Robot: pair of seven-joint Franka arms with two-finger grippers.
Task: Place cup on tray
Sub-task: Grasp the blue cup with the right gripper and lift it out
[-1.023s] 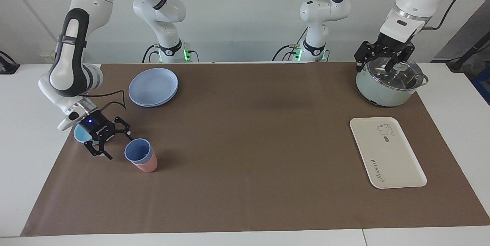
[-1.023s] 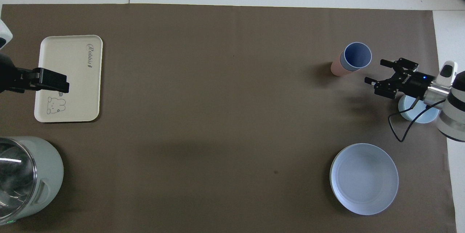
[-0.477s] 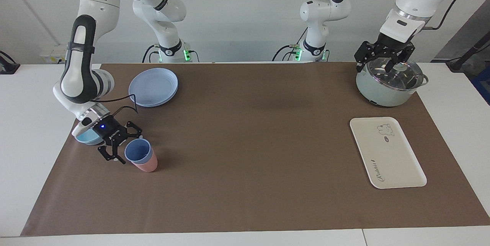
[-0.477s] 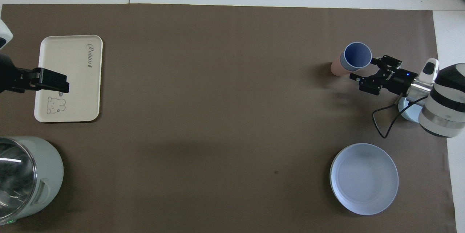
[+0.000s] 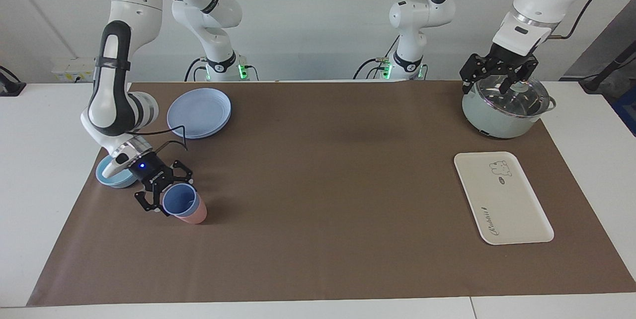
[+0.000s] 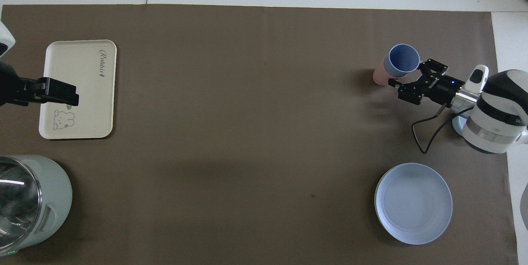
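Observation:
The periwinkle-blue cup (image 5: pixel 179 201) stands nested in a pink cup (image 5: pixel 195 215) on the brown mat, toward the right arm's end; it also shows in the overhead view (image 6: pixel 401 58). My right gripper (image 5: pixel 166 191) is low and open, its fingers on either side of the blue cup's rim, seen too in the overhead view (image 6: pixel 413 78). The cream tray (image 5: pixel 502 199) lies flat toward the left arm's end, and shows in the overhead view (image 6: pixel 82 62). My left gripper (image 5: pixel 498 74) waits open high above the tray's end of the mat.
A round blue-lilac plate (image 5: pixel 199 112) lies nearer to the robots than the cups. A low light-blue bowl (image 5: pixel 108 176) sits under the right wrist. A pale green pot (image 5: pixel 502 110) with a glass lid stands nearer to the robots than the tray.
My right gripper has slid from beside the bowl toward the nested cups, and its open fingers now flank the blue cup's rim. The cups have shifted slightly. The left arm has not moved.

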